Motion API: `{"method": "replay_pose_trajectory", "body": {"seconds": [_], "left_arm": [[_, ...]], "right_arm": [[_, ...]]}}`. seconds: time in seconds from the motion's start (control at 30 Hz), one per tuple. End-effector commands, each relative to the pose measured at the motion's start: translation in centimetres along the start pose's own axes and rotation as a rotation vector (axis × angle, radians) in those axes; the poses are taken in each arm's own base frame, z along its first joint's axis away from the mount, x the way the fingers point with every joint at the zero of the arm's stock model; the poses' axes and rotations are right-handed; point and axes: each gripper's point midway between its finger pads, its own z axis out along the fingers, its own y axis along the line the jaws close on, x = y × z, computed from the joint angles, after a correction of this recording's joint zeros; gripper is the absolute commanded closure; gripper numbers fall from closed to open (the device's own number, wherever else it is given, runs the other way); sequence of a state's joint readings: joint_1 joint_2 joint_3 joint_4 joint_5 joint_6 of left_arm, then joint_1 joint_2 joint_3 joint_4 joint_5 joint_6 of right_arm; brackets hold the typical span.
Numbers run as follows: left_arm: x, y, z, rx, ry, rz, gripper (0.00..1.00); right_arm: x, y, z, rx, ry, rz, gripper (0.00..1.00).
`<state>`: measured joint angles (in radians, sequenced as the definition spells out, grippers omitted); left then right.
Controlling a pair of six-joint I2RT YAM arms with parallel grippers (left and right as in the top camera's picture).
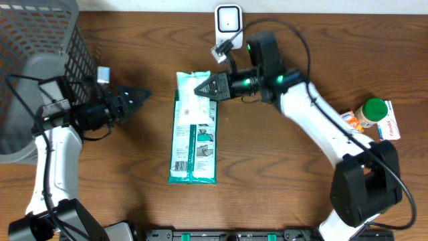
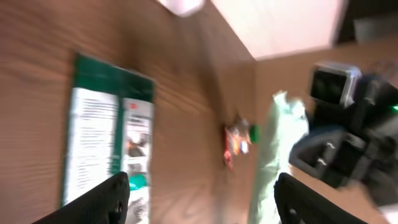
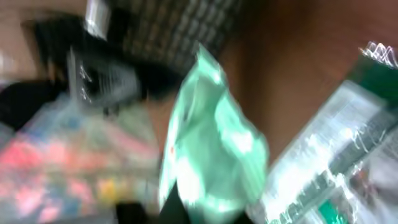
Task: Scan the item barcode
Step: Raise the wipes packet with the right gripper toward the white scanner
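Overhead view of a wooden table (image 1: 287,187) with two robot arms. All positions are given relative to the flat green-and-white wipes packet (image 1: 194,144), which lies lengthwise near the centre of the table.

Far left of the packet, at the top corner, stands a grey mesh basket (image 1: 40,27). Between the basket and the packet, the left gripper (image 1: 140,97) points at the packet's upper left side. It is close but not touching, and its fingers (image 2: 106,199) are spread wide with nothing between them.

Above the packet's top end, the right gripper (image 1: 200,88) is clamped tight on a separate, smaller pale-green packet in the air. Just beyond that end, by the table's far edge, a white barcode scanner (image 1: 228,19) stands upright. Well to the right of the packet are a green-capped orange bottle (image 1: 372,112) and a small box touching it.

What could go wrong: only one gripper holds the smaller packet. Its weight could pull it out of the grip. The soft pack may also sag or twist, turning the printed code away from the scanner window. Both wrist views are blurred, so how deep the pinch reaches cannot be judged. The left gripper, being so close, could knock the held packet if it swings.
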<state>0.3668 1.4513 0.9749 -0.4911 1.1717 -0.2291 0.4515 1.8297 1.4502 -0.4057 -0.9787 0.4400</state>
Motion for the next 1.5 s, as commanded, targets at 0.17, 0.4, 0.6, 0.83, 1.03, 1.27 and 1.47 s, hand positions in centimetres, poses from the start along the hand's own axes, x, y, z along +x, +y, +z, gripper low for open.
{"method": "replay_pose_trajectory", "body": {"seconds": [0.17, 0.4, 0.6, 0.83, 1.03, 1.27, 1.47], "left_arm": [[-2.4, 2.7, -1.7, -0.215, -0.101, -0.097, 0.25], [-0.3, 4.2, 0.6, -0.427, -0.03, -0.042, 0.25], [-1.2, 5.8, 0.4, -0.732, -0.089, 0.119, 0.41], [-1.8, 6.9, -0.6, -0.977, -0.152, 0.225, 0.93], [-2.3, 7.6, -2.0, -1.106, -0.218, 0.228, 0.84], [-1.7, 7.9, -2.2, -1.12, -0.194, 0.219, 0.16], [-1.7, 7.9, -2.2, -1.12, -0.194, 0.219, 0.16]], "right_arm": [[-2.1, 0.5, -5.8, 0.802, 0.059, -0.452, 0.99], [-0.6, -0.8, -8.0, 1.149, 0.147, -0.55, 0.99], [-0.9, -0.9, -8.3, 1.157, 0.118, -0.518, 0.99], [-1.8, -1.8, -9.7, 1.177, 0.093, -0.488, 0.99], [-1.7, -1.4, -9.1, 1.167, 0.135, -0.562, 0.99], [-4.6, -1.1, -9.5, 1.236, 0.26, -0.949, 0.99], [-8.5, 0.2, -10.9, 1.378, 0.247, -1.165, 0.99]]}}
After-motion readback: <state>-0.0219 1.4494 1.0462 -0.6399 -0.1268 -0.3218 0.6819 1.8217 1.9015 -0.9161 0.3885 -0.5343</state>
